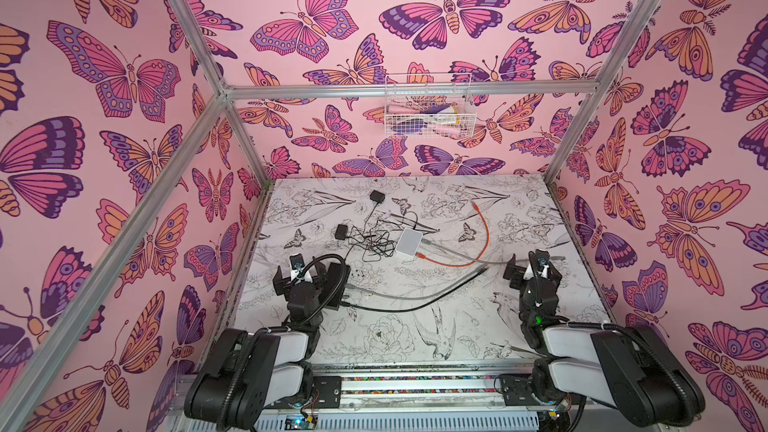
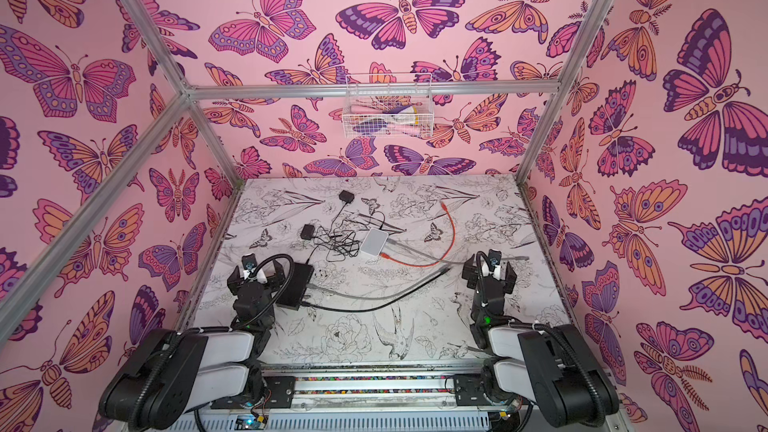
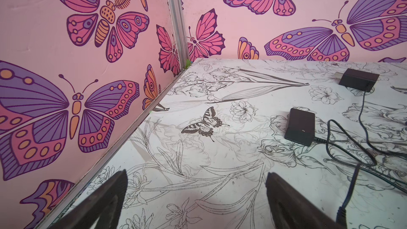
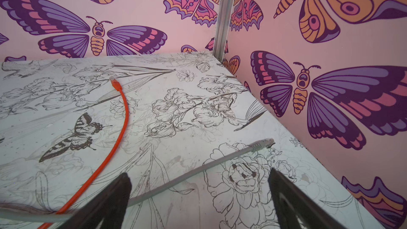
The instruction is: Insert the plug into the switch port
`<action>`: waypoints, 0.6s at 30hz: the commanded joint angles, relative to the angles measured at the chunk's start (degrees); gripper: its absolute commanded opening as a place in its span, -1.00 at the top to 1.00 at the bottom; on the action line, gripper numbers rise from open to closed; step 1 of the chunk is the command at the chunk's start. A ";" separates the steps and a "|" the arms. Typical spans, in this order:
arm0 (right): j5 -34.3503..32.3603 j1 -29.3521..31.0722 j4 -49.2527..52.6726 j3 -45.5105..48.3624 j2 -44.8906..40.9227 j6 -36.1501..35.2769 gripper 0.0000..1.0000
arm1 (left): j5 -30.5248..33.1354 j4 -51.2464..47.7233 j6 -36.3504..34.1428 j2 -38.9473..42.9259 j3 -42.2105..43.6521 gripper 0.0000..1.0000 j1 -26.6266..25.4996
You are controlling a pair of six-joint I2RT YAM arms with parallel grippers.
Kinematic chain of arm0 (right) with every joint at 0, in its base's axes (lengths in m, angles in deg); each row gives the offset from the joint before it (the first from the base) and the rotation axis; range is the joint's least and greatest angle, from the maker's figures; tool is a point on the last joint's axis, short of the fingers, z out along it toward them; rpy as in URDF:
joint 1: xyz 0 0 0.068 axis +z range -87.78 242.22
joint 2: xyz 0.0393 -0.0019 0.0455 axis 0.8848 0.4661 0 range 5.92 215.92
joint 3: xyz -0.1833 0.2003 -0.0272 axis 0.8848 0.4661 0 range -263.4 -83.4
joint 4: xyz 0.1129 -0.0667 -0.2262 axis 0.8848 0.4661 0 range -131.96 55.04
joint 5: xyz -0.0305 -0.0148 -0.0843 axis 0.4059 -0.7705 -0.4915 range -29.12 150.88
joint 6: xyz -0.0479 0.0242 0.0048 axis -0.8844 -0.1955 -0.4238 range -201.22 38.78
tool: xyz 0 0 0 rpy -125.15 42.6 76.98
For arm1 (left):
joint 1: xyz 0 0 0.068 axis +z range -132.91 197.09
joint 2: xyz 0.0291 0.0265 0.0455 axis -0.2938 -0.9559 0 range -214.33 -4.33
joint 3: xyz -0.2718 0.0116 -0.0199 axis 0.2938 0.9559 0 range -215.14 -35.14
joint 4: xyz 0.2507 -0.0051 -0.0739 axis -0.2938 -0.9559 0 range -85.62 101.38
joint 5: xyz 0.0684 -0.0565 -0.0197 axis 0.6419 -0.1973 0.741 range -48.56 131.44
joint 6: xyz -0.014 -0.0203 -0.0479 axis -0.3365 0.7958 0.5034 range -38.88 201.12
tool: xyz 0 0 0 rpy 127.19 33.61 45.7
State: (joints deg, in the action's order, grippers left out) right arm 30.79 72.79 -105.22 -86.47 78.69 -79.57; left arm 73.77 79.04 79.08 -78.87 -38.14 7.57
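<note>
Nothing is grasped yet, so we read this as the reach-for-plug step. Left gripper (image 3: 196,174) hangs near the desk's (image 1: 457,317) left edge, jaws wide apart, nothing between them. Right gripper (image 4: 198,172) is near the right edge, jaws equally apart, empty.

Task thing, as we judge it: the grey plug (image 4: 262,144). It lies flat on the desk close to the right edge, just ahead of the right gripper and a little off its centre line. Its grey cable (image 4: 220,160) trails back to the white switch (image 1: 409,241), which sits about mid-desk. An orange cable (image 1: 486,234) curves from beside the switch toward the far edge; we can't tell whether its near end is seated. A black box (image 2: 295,284) with cables in it sits just beside the left gripper. It could be a second switch, unclear.

Orientation: the plug's long axis runs roughly along the front edge, tip pointing at the right edge, so away from the switch. Latch side not readable.

Doing it well, our take:
- Right gripper shifts over the plug and closes across the boot's short width, not on the cable, leaving the tip free.
- Swing the plug right round so the tip faces the switch's cable side, keep it level, push straight along its axis.
- Left gripper should brace the light switch or it'll slide.
- Free port not visible from here.
</note>
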 commanded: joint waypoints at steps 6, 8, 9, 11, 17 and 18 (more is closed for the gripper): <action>0.23 -0.41 -3.09 -3.30 0.82 0.55 -0.97 | -1.86 14.05 1.67 -10.84 -0.75 -0.99 1.16; -0.27 -0.63 -2.37 -3.67 0.74 1.00 -0.97 | -2.41 14.08 1.28 -11.19 -1.08 -0.99 1.15; -0.76 -0.79 -1.51 -3.95 0.65 1.49 -0.97 | -2.95 14.06 1.18 -11.28 -0.97 -0.99 1.16; -0.26 -1.71 -0.43 -4.37 0.48 2.40 -0.97 | -4.79 14.08 0.50 -11.00 -0.52 -0.99 1.08; 1.55 -2.11 -1.10 -4.72 1.89 1.83 -0.97 | -6.58 14.08 -1.05 -10.79 -0.40 -0.99 0.39; 2.03 -2.09 -1.63 -4.66 2.16 1.57 -0.97 | -7.14 14.08 -1.52 -10.83 -0.54 -0.99 0.23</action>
State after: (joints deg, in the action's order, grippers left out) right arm 31.54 70.93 -105.40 -89.97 79.92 -78.43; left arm 68.75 90.31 78.75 -89.91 -38.54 8.18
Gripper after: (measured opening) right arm 0.986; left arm 0.993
